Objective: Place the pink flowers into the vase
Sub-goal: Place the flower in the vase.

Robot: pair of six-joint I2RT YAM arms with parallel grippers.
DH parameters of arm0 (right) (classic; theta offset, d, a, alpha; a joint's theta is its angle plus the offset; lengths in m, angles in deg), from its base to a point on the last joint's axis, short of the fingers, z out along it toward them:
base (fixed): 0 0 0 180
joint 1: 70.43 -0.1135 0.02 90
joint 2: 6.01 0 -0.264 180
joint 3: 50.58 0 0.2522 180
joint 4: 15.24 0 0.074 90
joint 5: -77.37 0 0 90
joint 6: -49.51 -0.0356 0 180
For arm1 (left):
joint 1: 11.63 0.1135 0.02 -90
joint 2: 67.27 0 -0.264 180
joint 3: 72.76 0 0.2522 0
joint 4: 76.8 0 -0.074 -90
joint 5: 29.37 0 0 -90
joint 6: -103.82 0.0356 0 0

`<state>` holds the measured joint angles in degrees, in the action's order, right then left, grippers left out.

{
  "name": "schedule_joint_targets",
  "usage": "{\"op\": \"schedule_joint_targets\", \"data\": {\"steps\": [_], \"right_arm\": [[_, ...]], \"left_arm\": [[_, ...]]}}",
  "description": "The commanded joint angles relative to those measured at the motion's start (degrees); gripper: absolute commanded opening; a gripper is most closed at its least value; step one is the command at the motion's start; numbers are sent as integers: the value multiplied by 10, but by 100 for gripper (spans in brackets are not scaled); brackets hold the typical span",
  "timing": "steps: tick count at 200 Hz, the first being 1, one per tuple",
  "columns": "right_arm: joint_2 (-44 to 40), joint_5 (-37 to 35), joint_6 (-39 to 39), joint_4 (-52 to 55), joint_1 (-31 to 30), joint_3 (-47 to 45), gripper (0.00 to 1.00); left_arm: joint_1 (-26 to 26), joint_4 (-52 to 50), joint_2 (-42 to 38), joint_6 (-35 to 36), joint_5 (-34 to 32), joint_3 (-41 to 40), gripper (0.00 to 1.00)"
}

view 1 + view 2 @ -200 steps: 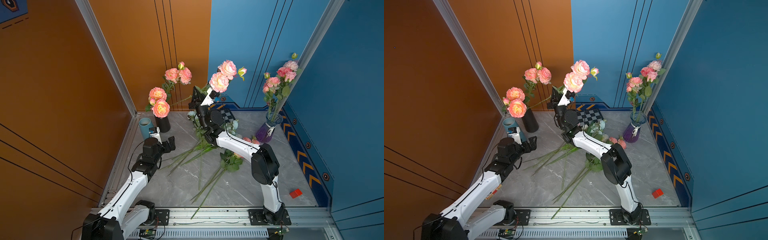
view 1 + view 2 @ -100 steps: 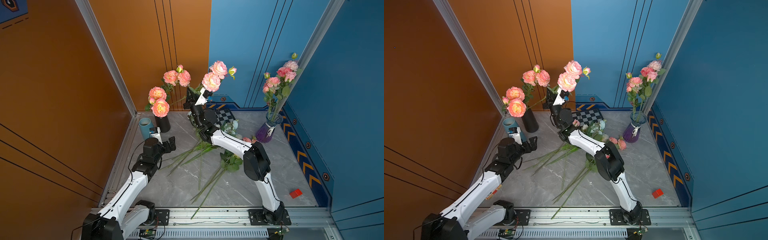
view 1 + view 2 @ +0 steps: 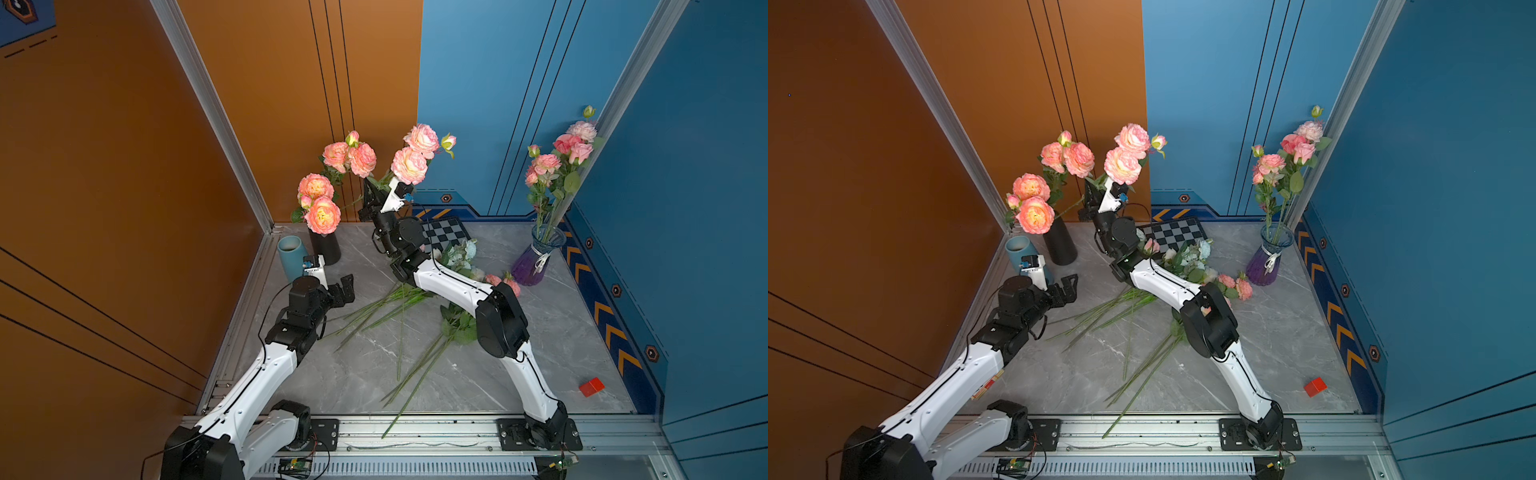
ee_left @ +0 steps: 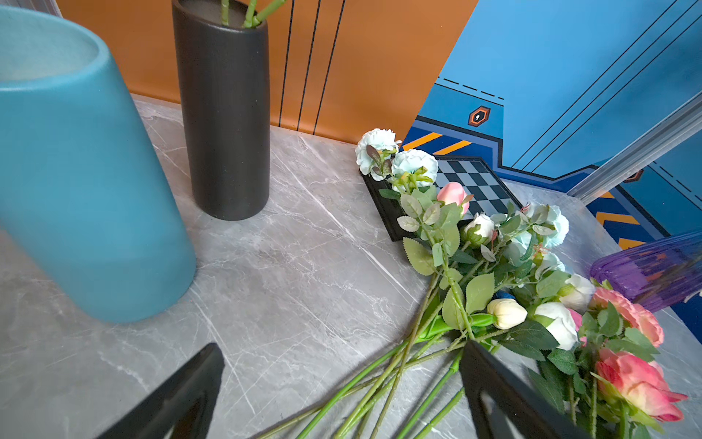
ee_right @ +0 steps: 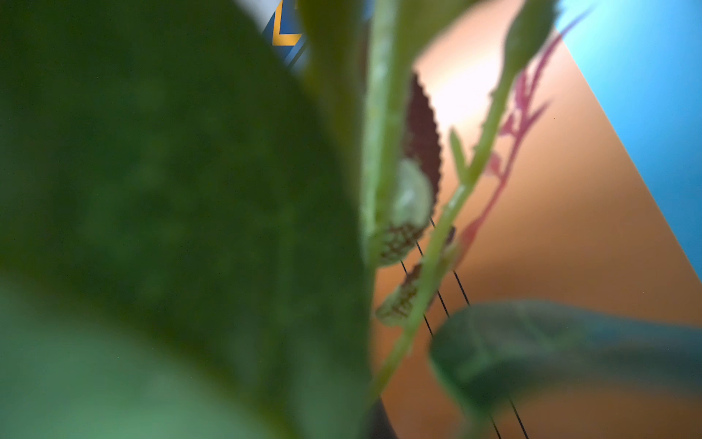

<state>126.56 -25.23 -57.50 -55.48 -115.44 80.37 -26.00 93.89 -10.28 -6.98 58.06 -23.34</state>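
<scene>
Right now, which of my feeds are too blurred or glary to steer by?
Right wrist view: unusable, a blurred leaf and stem of the pink flowers in the right gripper fill the lens. Left wrist view: sharp on the black vase and loose flowers, teal vase up close slightly soft. Both top views: evenly lit, crisp, no glare.

Grey marble-look worktop (image 3: 552,332), teal glazed cylindrical pot (image 3: 292,254) upright in the back corner, black-and-white chequered tile (image 3: 446,232) by the blue wall (image 3: 498,104), pale blue and white fabric blooms (image 4: 414,165) lying across its edge, small red block (image 3: 591,386) well apart.
</scene>
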Motion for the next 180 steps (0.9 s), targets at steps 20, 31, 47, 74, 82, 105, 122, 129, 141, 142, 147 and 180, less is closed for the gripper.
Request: {"op": "schedule_joint_targets", "data": {"steps": [20,31,47,74,82,105,122,129,141,142,147,180], "right_arm": [[60,33,-13,31,-3,62,0],[73,38,-17,34,-4,78,0],[90,44,-18,40,-3,100,0],[114,51,-20,55,-2,134,0],[119,55,-22,56,-2,141,0],[124,59,-29,47,-2,138,0],[118,55,-29,36,-3,124,0],[116,56,-29,38,-3,123,0],[113,56,-27,37,-2,121,0],[113,56,-26,37,-2,121,0],[111,56,-25,36,-2,119,0],[100,61,-24,30,-1,111,0]], "left_arm": [[-9,-8,-5,15,-12,3,99],[-11,-8,-3,15,-13,4,99],[-15,-8,-2,16,-14,5,99],[-19,-13,-2,18,-22,6,99],[-19,-15,-3,18,-26,7,99],[-22,-15,-5,19,-30,7,99],[-23,-15,-4,19,-31,7,99],[-23,-14,-3,19,-31,7,99],[-25,-14,-3,20,-31,7,99],[-25,-14,-2,20,-31,7,99],[-25,-13,-2,20,-31,8,99],[-26,-14,-4,20,-35,7,99]]}}
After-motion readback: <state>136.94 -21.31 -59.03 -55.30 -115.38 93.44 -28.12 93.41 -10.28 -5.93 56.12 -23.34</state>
